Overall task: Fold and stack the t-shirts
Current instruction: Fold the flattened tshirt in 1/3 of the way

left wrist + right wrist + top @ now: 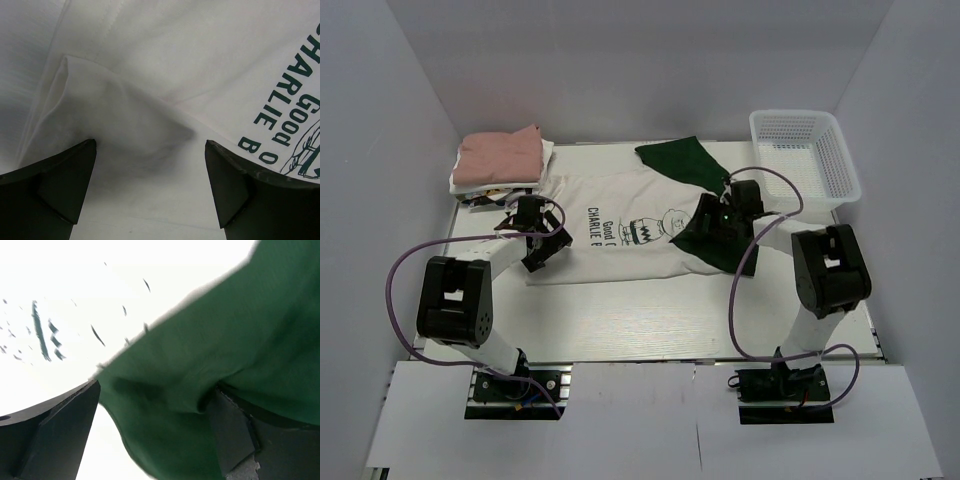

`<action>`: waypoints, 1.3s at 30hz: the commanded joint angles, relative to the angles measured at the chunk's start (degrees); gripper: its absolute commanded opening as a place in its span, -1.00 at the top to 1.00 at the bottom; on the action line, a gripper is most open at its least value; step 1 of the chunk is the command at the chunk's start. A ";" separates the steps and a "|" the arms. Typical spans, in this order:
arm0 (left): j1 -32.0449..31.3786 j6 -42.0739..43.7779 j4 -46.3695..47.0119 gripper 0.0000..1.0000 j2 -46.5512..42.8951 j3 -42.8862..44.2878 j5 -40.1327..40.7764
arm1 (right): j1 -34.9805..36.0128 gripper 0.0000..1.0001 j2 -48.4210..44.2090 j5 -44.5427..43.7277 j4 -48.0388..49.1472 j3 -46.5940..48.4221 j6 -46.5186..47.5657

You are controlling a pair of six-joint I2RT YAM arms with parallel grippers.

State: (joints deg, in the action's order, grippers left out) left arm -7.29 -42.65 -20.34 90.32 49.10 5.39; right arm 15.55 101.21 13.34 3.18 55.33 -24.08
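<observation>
A cream-white cloth t-shirt with dark green sleeves lies spread out print-up in the middle of the white table. The left gripper sits over a raised fold at the shirt's left edge, jaws wide apart. The right gripper sits over the near green sleeve, jaws apart with green cloth between them. A folded dusty pink t-shirt tops a stack at the far left.

White mesh basket, far right corner
</observation>
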 commanded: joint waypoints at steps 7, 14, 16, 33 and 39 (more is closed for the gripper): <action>0.43 1.35 -4.71 -0.99 0.03 0.47 4.27 | 3.25 -0.81 12.34 -0.86 17.21 20.33 -8.36; 0.43 1.35 -5.33 -0.99 -4.71 1.00 7.00 | 3.52 -0.81 6.90 -4.55 10.03 18.51 -1.16; 0.43 1.35 -5.33 -0.99 -4.72 1.00 7.53 | 3.61 -0.81 2.43 -8.49 6.76 14.29 0.52; -0.18 -2.96 -11.03 -0.99 -3.04 -6.03 4.28 | 1.94 -0.81 -13.75 -20.46 -12.92 -16.56 -10.80; -0.70 -6.38 -21.22 -0.99 -13.14 -15.07 0.42 | 1.76 -0.81 -29.36 -19.58 -28.40 -27.37 -18.54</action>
State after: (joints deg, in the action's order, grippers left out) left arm -7.60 -46.33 -27.51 79.59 39.81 9.23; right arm 17.96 77.78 -6.04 -7.60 34.83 -36.51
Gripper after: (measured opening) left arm 0.995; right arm 0.903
